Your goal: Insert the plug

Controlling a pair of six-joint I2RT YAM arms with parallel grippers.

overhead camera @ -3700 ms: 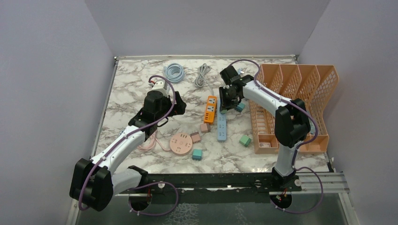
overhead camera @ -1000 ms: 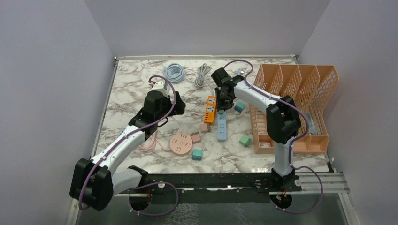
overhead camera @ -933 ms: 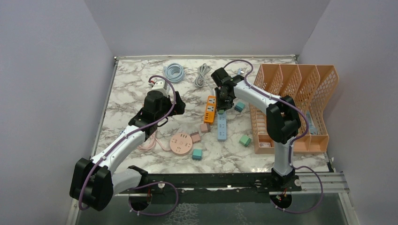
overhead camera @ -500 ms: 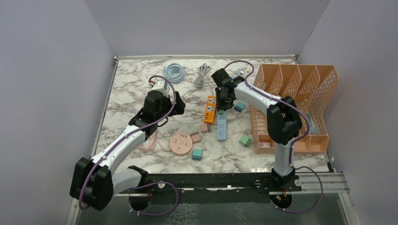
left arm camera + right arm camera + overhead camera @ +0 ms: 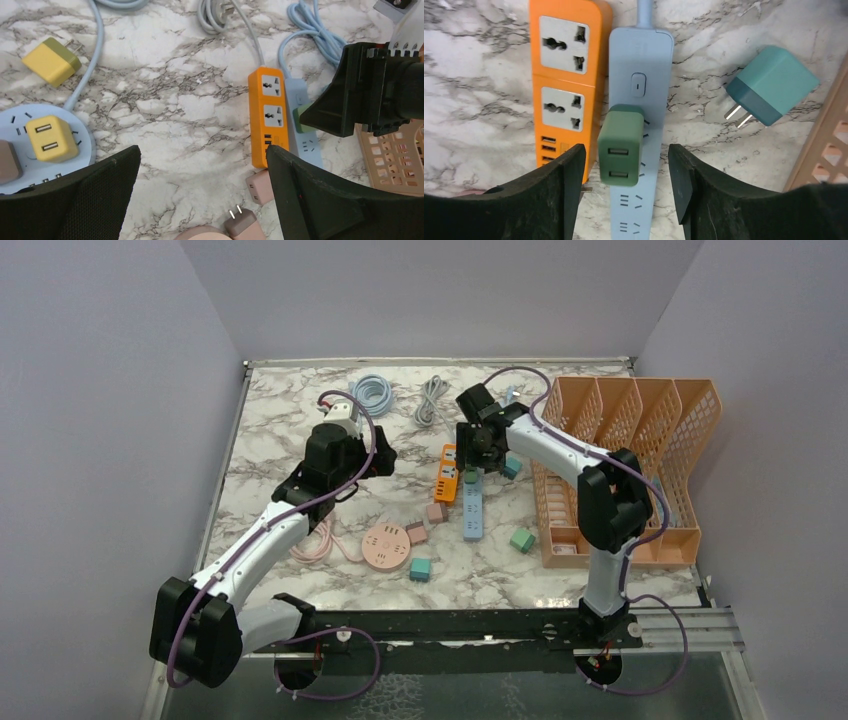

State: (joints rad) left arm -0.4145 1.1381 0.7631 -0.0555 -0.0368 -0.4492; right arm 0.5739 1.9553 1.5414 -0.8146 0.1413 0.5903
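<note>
your right claw [image 5: 625, 157] stands half open, holding nothing. the green plug [image 5: 620, 145] sits directly between its fingers, clear of both, seated in the blue strip [image 5: 640, 55], whose long axis crosses the closing line. left claw [image 5: 202, 152]: fully open, empty, well apart.

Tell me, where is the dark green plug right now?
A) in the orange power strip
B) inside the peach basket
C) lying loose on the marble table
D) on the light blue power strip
D: the right wrist view shows the dark green plug seated on the face of the light blue power strip, just below its switch, with the orange power strip alongside.
</note>
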